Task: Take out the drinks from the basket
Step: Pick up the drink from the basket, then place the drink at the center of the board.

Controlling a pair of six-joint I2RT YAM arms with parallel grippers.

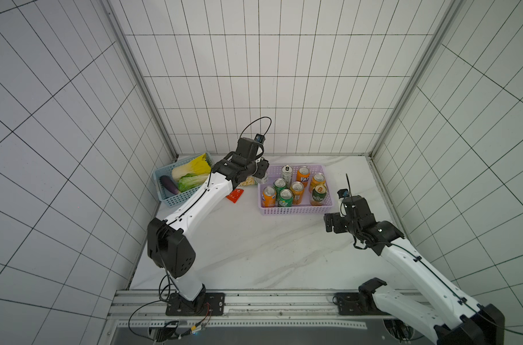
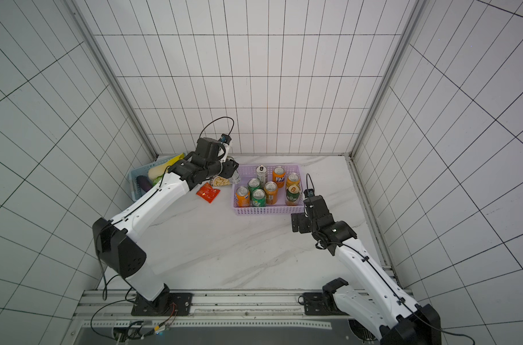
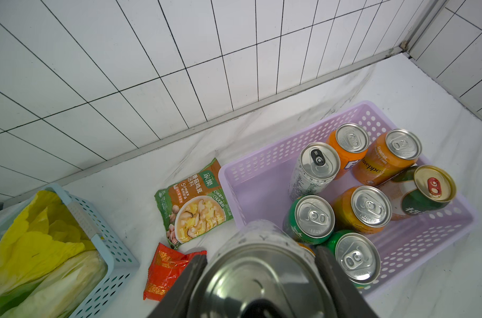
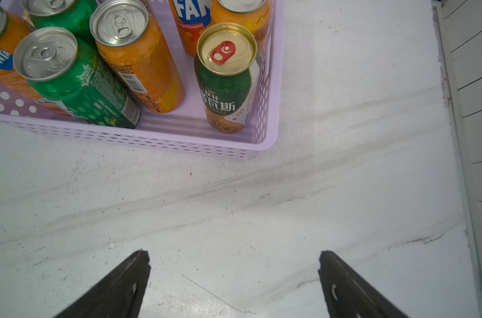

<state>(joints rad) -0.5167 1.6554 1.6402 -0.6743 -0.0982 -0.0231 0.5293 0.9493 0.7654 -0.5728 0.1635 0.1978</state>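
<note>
Silver-white can (image 3: 262, 278) is upright with its long axis vertical, pinched at its sides by the left gripper (image 3: 259, 253), jaws closed on it. In both top views it is at the far end of the left wall of the lilac basket (image 1: 296, 210); can't tell if it's fully clear of the rim. 8 other cans (image 1: 297, 191) stand upright inside the basket.

Step in hand, my read: carrying out can 1 of 9, so the task has barely started.

Key relation: free table (image 1: 254, 245) lies to the left of the basket from the held can. But the green packet (image 3: 195, 203) and red packet (image 3: 165, 269) lie just beside that wall. Set-down likely needs a spot nearer the robot, past the packets.

Right gripper (image 4: 234, 256) is empty, jaws spread wide, over bare table just outside the basket's near right corner. Dark green and orange can (image 4: 226, 77) stands upright in that corner, straight ahead of the claw behind the front wall. Right arm is clearly nearer to it than the left.
</note>
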